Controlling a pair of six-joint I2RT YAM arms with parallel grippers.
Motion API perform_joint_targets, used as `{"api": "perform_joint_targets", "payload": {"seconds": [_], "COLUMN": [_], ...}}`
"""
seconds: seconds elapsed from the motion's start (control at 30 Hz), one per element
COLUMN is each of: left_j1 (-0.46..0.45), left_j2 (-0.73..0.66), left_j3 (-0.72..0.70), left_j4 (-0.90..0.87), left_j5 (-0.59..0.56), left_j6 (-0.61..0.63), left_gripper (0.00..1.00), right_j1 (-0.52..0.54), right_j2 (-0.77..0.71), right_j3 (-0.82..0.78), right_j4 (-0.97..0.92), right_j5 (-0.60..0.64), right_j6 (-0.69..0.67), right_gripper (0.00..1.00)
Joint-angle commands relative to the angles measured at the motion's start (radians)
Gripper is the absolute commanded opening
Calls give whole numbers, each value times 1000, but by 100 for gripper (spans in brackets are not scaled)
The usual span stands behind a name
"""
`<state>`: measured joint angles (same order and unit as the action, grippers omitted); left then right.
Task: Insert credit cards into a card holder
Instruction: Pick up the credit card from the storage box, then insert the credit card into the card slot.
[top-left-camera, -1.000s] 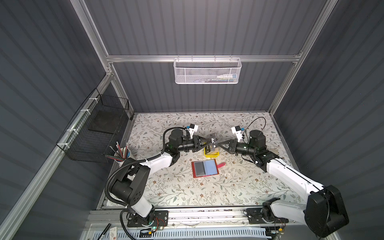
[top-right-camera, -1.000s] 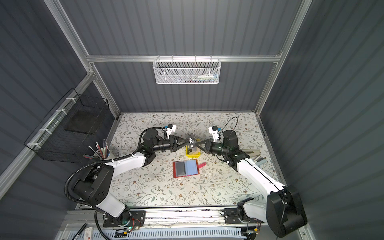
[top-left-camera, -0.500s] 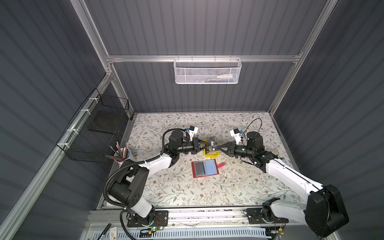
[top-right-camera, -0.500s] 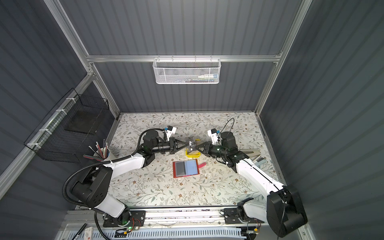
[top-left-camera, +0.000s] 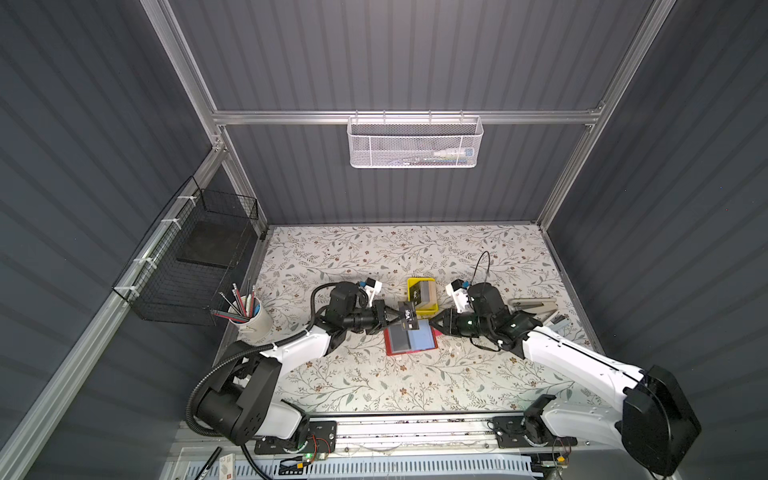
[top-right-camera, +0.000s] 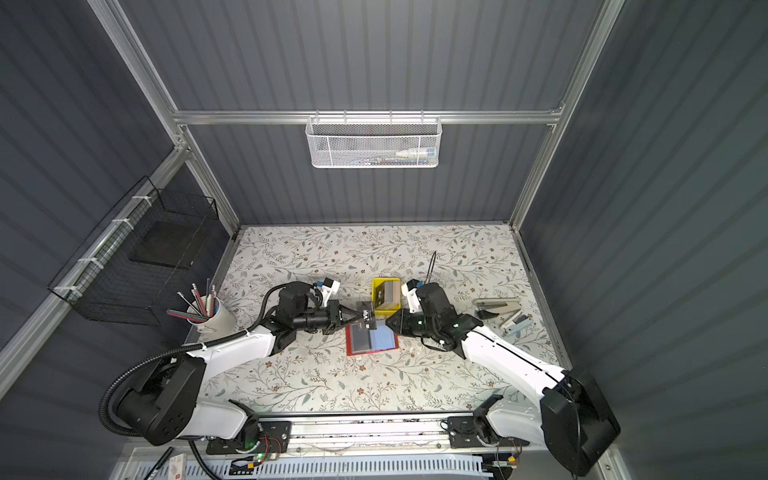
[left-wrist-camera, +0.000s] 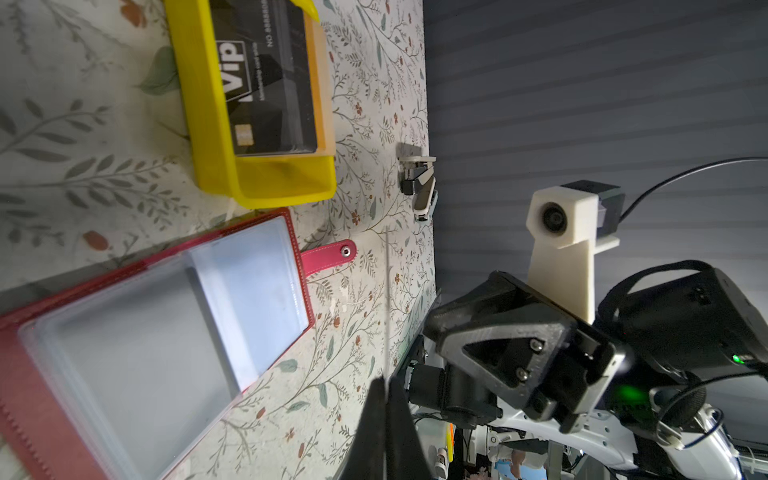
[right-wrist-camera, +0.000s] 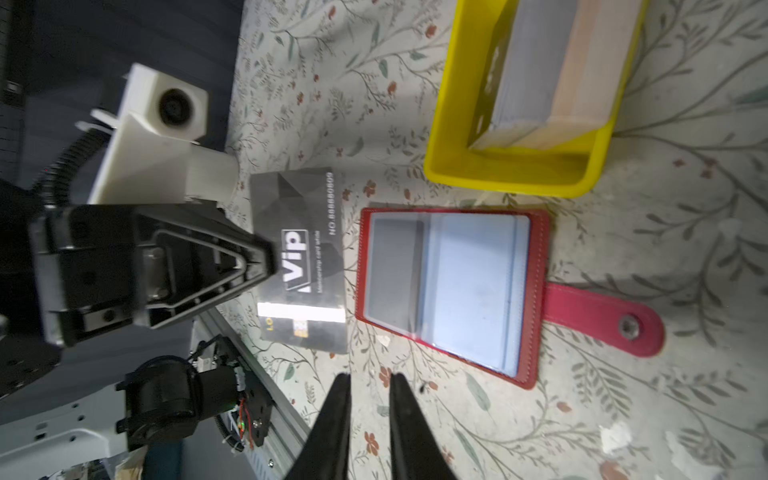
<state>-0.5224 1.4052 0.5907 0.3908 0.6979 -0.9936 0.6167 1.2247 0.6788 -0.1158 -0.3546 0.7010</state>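
As the handover ends, both top views show my left gripper (top-left-camera: 392, 321) clamped alone on a dark "Vip" credit card (top-left-camera: 409, 318) over the far left corner of the open red card holder (top-left-camera: 411, 341). A second ago both grippers met on that card farther out, above the yellow tray (top-left-camera: 428, 311). My right gripper (top-right-camera: 388, 323) has let go and drawn back to just beside the holder's right edge. By my reading, the card is now mine to sleeve.

From the left wrist, my closed fingers (left-wrist-camera: 401, 428) pinch the card, seen edge-on as a thin line (left-wrist-camera: 387, 291). The tray sits just beyond the holder's far edge, with the stacked cards (left-wrist-camera: 266, 83) inside it.

From the right wrist, my fingers (right-wrist-camera: 340, 415) stand slightly parted with nothing between them. The card faces the lens, close to the holder's left edge but apart from it. The sleeves (right-wrist-camera: 473, 286) lie flat, so their mouths look hard to enter. I cannot tell whether the grey patch under one is a card. The strap (right-wrist-camera: 602, 320) juts from the holder's right side, near my idle gripper. A stapler (top-left-camera: 532, 305) and a pencil cup (top-left-camera: 253, 318) stand well apart from the holder.
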Motion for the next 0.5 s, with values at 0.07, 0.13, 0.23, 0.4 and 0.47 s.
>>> {"api": "perform_joint_targets", "payload": {"seconds": [0.07,0.13,0.23,0.4,0.47], "left_j1": [5,6,4,-6,-16], "left_j2": [-44,-45,-27,6,22], "left_j3": [-52,-64,-76,-87,-83], "left_j4": [-38,-31,-15,47,45], "left_j5": [-47,-59,-72,-94,-104], "left_j6": [26,23,21,-3,-1], "left_gripper": [0,0,0,0,0], "right_j1": [21,21,23,23,25], "right_j2": [72,99,150,208,228], "right_j3": [-22,-21,-7,0,3], "right_j4": [-53,-56,-69,-58,-59], "right_j5": [116,121,121,123,125], "right_j6": [-27,-26,-29,-32,-34], "right_gripper": [21,22,22,21,21]}}
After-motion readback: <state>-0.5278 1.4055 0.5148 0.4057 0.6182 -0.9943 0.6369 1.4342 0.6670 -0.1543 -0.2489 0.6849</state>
